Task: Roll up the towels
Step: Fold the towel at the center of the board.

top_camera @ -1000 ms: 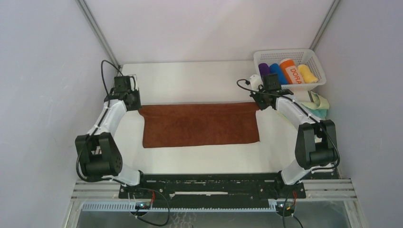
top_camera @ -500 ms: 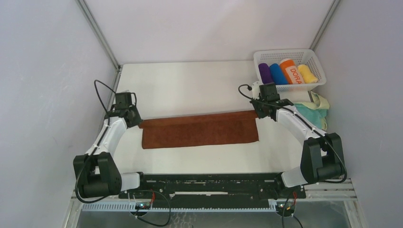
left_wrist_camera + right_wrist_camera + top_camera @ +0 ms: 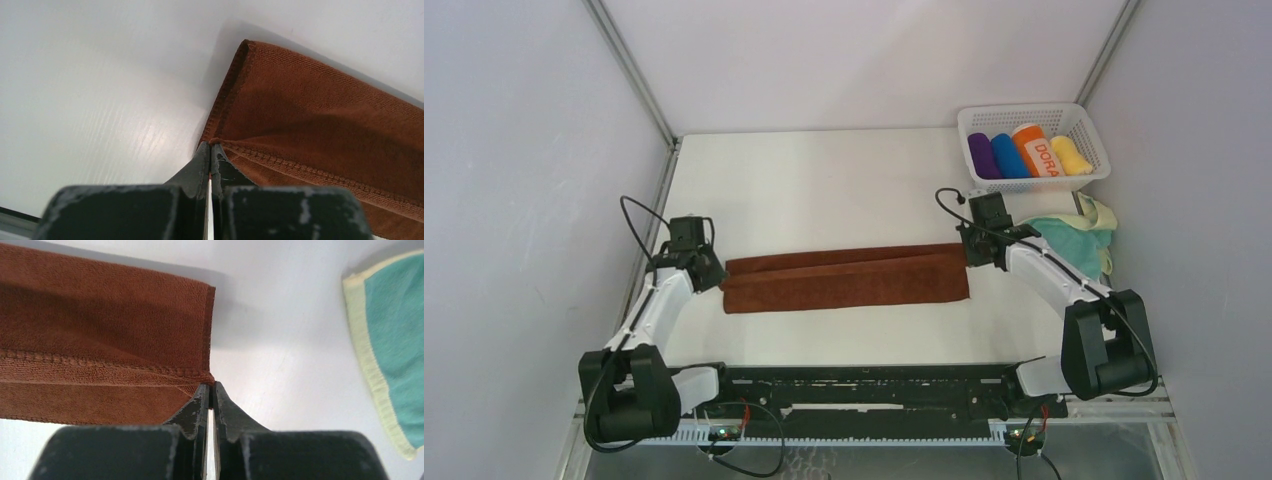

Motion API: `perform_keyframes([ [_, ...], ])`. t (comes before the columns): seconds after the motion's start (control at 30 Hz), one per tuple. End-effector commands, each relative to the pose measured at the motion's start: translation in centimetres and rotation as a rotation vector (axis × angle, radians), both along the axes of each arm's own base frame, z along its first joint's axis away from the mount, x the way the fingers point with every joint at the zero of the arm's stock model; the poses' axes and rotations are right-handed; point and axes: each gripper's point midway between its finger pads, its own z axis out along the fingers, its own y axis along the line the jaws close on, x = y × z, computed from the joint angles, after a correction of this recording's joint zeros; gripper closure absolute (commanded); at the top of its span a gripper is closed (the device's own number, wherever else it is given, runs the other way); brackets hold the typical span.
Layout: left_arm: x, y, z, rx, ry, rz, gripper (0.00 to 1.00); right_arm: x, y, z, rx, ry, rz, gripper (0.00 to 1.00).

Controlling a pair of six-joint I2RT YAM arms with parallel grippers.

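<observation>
The rust-brown towel [image 3: 844, 279] lies across the table's middle, its far half folded forward over the near half. My left gripper [image 3: 714, 275] is shut on the towel's left corner [image 3: 212, 141]. At the other end my right gripper [image 3: 969, 255] is shut on the right corner [image 3: 209, 377]. Both pinched corners are lifted slightly above the lower layer [image 3: 85, 400]. The teal towel [image 3: 1079, 238] with its pale yellow-cream edge [image 3: 367, 365] lies crumpled by the right wall, apart from both grippers.
A white basket [image 3: 1034, 112] at the back right holds purple, blue, orange "DORA" and yellow rolls. The tent walls stand close on the left and right sides. The arms' black base rail [image 3: 864, 385] runs along the near edge.
Both grippers have pulled the brown towel's far edge toward the near side, folding the flat cloth lengthwise into a narrow double strip. Both arms drew back toward their bases.
</observation>
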Motion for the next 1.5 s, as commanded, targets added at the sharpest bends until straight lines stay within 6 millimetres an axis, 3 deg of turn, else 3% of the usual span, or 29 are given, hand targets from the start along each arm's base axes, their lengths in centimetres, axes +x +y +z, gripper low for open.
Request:
perform_keyframes([
  [0.0, -0.1, 1.3, -0.6, 0.046, 0.027, 0.052, 1.0, -0.2, -1.1, -0.3, 0.0, -0.022, -0.12, 1.0],
  [0.27, 0.0, 1.2, -1.6, 0.037, 0.085, 0.035, 1.0, -1.1, -0.7, -2.5, 0.022, 0.044, -0.138, 1.0],
  [0.47, 0.5, 1.5, 0.5, 0.056, 0.016, 0.053, 1.0, -0.6, -0.8, -0.5, 0.026, -0.028, -0.137, 1.0],
  [0.77, -0.1, 2.3, 2.3, 0.089, -0.047, 0.114, 1.0, -1.8, -0.6, 1.1, 0.027, -0.049, -0.136, 1.0],
  [1.17, -1.0, 1.0, -1.7, 0.019, 0.08, 0.083, 1.0, -2.8, -0.6, -2.4, 0.0, 0.068, -0.157, 0.99],
  [1.33, -1.4, 0.7, -2.0, 0.002, 0.1, 0.081, 0.91, -3.1, 0.1, -2.5, 0.017, 0.082, -0.142, 0.94],
  [1.47, -1.6, 0.4, -1.4, -0.012, 0.083, 0.091, 0.76, -3.3, 0.8, -1.8, 0.041, 0.073, -0.127, 0.86],
])
